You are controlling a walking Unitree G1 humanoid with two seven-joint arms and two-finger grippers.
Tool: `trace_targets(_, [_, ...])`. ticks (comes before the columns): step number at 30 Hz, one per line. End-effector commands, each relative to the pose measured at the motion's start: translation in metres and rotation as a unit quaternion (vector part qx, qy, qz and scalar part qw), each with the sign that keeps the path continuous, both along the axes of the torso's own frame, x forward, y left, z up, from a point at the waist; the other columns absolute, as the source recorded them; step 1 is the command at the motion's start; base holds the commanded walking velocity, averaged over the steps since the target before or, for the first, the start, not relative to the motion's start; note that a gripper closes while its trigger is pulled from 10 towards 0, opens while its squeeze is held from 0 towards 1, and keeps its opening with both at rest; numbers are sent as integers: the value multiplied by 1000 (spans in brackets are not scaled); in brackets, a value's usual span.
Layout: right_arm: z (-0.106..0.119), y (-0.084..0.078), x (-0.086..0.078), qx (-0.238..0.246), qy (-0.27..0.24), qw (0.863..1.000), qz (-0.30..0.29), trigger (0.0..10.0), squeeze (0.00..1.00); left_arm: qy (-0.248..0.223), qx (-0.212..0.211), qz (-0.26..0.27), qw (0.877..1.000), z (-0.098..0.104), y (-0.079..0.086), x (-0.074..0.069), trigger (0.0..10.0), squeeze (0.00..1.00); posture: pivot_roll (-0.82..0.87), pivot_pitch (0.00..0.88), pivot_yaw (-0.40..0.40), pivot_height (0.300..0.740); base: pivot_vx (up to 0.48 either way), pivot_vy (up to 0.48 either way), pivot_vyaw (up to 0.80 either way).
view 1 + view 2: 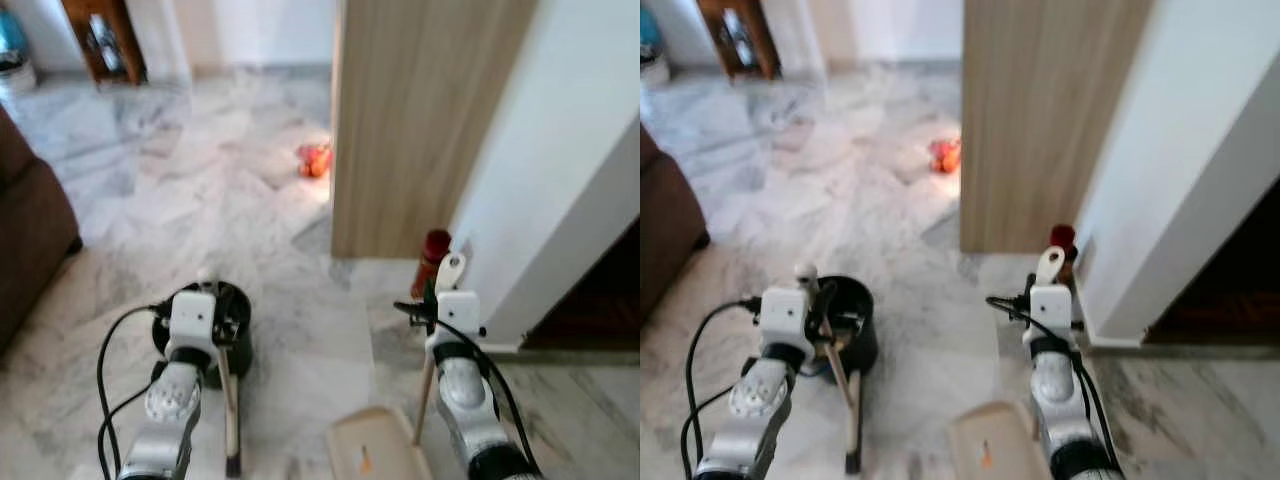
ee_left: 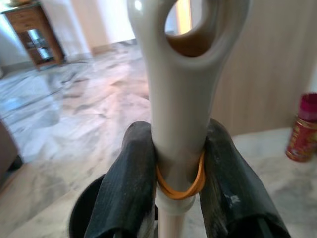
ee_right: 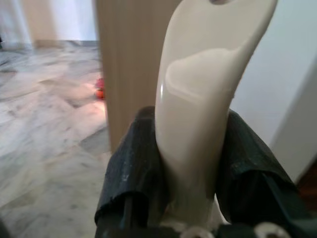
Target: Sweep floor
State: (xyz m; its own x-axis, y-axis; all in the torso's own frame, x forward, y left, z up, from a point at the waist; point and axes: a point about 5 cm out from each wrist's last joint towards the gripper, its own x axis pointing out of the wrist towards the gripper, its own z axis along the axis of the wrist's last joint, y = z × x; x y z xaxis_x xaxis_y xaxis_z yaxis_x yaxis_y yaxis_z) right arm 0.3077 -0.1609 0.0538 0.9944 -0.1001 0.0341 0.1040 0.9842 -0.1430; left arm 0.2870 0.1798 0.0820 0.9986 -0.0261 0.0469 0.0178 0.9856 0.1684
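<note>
The left hand (image 2: 179, 168) pinches the cream broom handle (image 2: 181, 89) just above an orange rubber band (image 2: 179, 187), the broom's stick slanting down to the marble floor (image 1: 200, 190) beside a black bucket (image 1: 238, 330). The right hand (image 3: 190, 163) is pressed around the dustpan handle (image 3: 203, 89), with the beige dustpan (image 1: 375, 450) resting on the floor below, near a red can (image 1: 433, 255) by the wooden panel (image 1: 420, 120).

Head cameras look down at marble floor (image 1: 230, 190); wrist cameras sit close along handles.

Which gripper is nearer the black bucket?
Left. The left gripper, holding the broom handle, has the bucket ahead of it; the right gripper is across the floor by the wall.
</note>
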Motion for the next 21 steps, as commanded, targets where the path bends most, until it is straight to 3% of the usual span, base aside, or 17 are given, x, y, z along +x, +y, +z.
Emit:
trace_targets(1, [-1, -7, -1, -5, 2, 1000, -12, 10000, 0, -12, -3, -8, 1000, 4, -6, 1, 10000, 0, 151, 28, 32, 740, 0, 0, -800])
trace_targets(21, [3, -7, 2, -5, -4, 1000, -12, 10000, 0, -10, -7, -9, 1000, 4, -8, 2, 10000, 0, 135, 39, 28, 740, 0, 0, -800])
